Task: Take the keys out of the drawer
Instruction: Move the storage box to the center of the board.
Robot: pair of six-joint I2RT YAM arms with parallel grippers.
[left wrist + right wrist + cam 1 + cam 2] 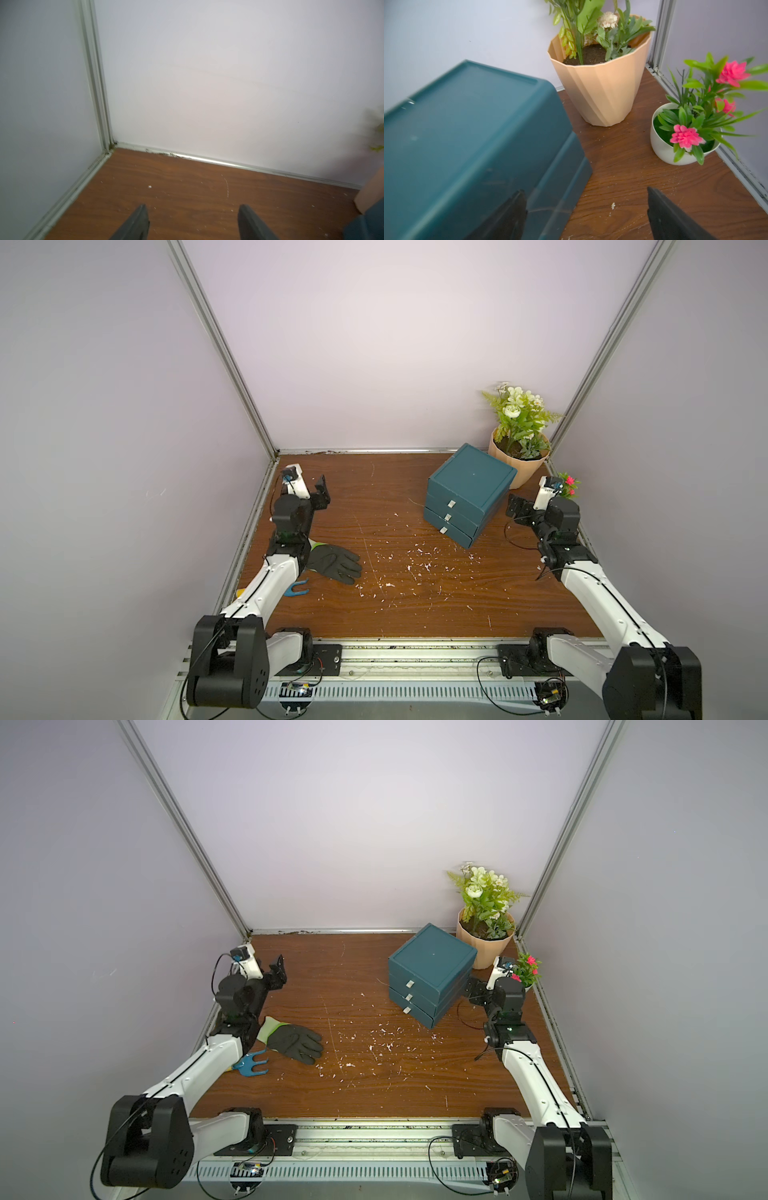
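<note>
A dark teal drawer unit (469, 489) (432, 965) stands at the back right of the wooden table, turned at an angle. Its three drawers with small white handles (448, 516) are all pushed in. The keys are hidden. My right gripper (513, 506) (584, 189) hovers open beside the unit's right side wall (467, 145), one finger in front of that wall and the other over bare table. My left gripper (322, 489) (192, 205) is far off near the back left corner, open, with only bare wood between its fingers.
A black work glove (334, 562) and a blue hand rake (251, 1067) lie by my left forearm. A peach plant pot (519, 456) (600, 83) and a small white pot of pink flowers (675, 145) crowd the back right corner. White flecks (419, 560) litter the table.
</note>
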